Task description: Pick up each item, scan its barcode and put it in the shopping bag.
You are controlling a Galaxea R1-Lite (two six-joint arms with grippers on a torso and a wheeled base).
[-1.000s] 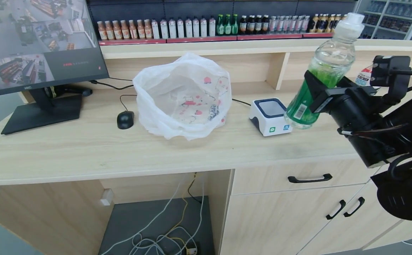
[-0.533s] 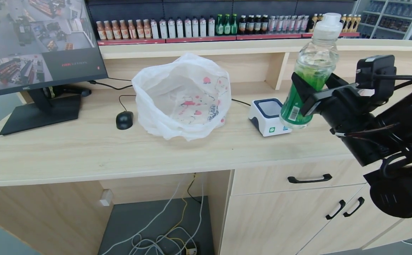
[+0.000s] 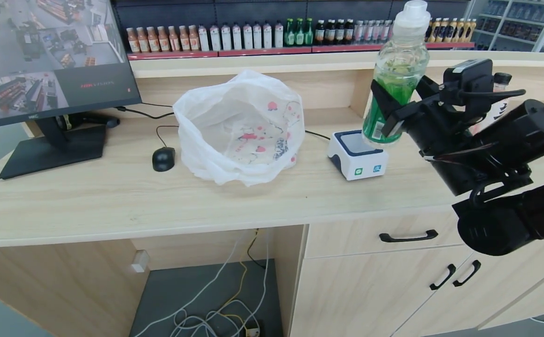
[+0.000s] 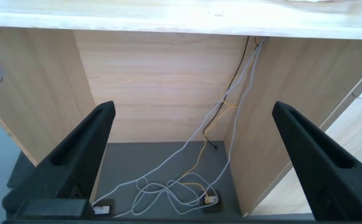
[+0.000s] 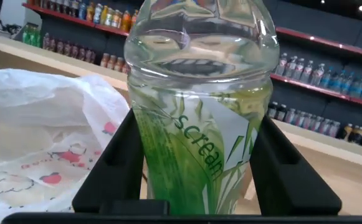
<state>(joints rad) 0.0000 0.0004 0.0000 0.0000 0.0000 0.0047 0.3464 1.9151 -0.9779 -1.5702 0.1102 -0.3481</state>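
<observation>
One bottle (image 3: 396, 79) held upright just above the scanner (image 3: 357, 154) on a pale wooden surface (image 3: 89, 201).
Far shelves (image 3: 272, 47) carry rows of drinks; a monitor (image 3: 42, 56), mouse (image 3: 163, 159) and open white shopping bag (image 3: 241, 126) sit left of the scanner. The bottle is clear, white-capped and green-labelled, and my right gripper (image 3: 386, 112) is clamped round its middle. My left gripper (image 4: 193, 109) gapes wide, holding nothing, in front of the surface.
</observation>
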